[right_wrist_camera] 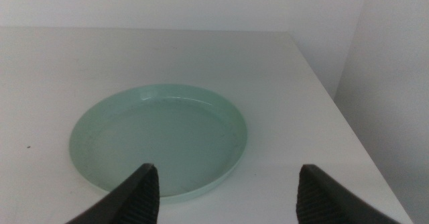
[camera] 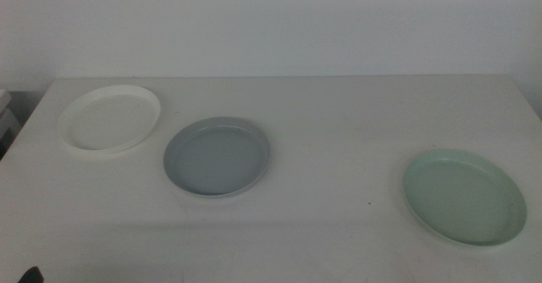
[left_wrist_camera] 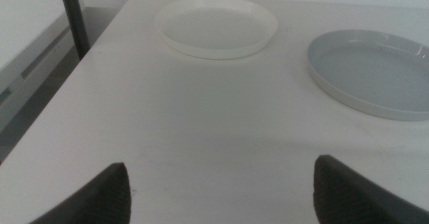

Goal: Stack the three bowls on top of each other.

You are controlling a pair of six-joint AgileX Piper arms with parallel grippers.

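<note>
Over the table (camera: pixel 339 113), both grippers empty: left gripper (left_wrist_camera: pixel 221 190) spread wide, right gripper (right_wrist_camera: pixel 224 197) part open.

No text, label, brand, number or sign can be read on anything in these views

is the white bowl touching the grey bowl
Apart: the middle view shows bare table between the white bowl and the grey bowl.
</note>
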